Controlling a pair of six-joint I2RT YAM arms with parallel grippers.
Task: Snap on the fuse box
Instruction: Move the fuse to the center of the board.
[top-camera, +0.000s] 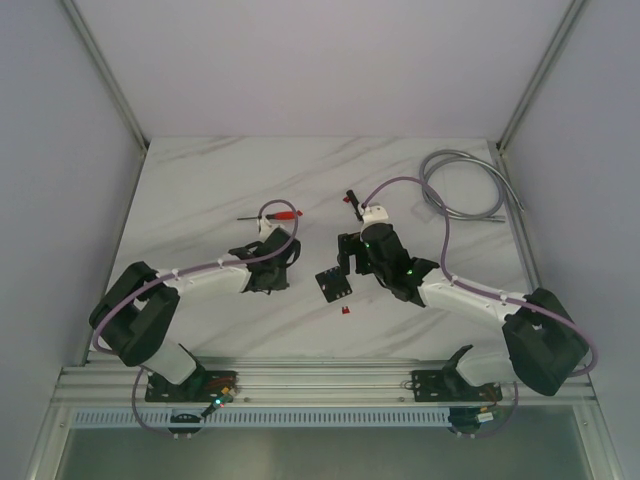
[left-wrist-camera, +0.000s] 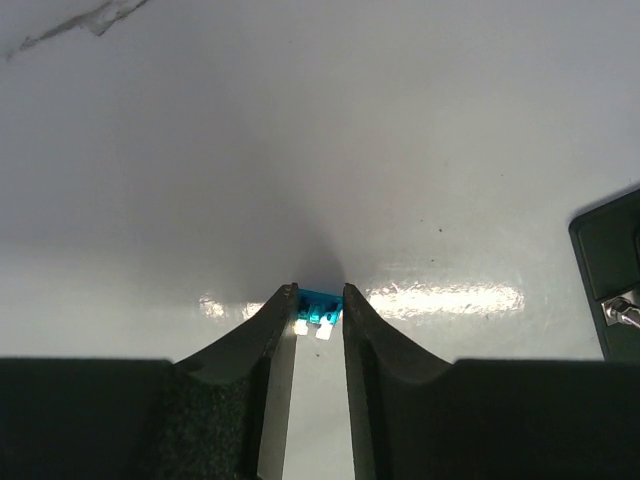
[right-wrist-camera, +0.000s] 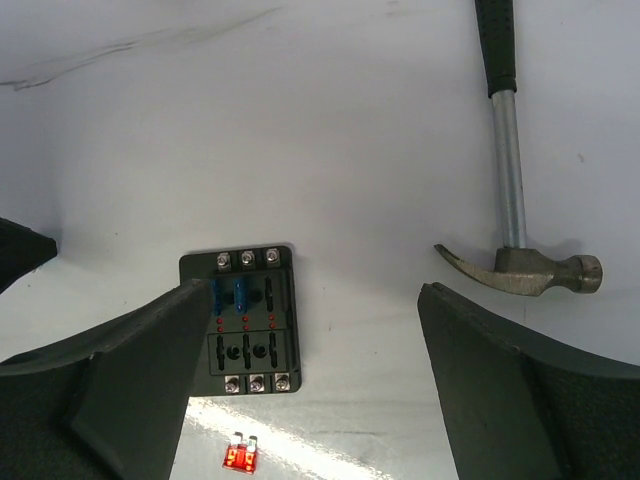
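On the table: fuse box (right-wrist-camera: 240, 318) flat on the white table (right-wrist-camera: 330, 120), slots up, some blue fuses already pushed in.
Right arm: right claw (right-wrist-camera: 312, 292) wide apart, hanging over the fuse box, close to it on one side, probably to hold it steady.
Left arm: left claw (left-wrist-camera: 320, 294) pinched together on a tiny blue fuse (left-wrist-camera: 322, 301) down at the table, probably to lift it and carry it to an empty slot.
Loose bits: red fuse (right-wrist-camera: 240, 458) just beside the box; hammer (right-wrist-camera: 520, 262) off to the side, not touched.
Left wrist view only: the pinched blue fuse, too small to spot from the top.
Right wrist view: slots and screws of the box.
Top view only: both arms together, grey cable (top-camera: 426, 182) at the far corner.
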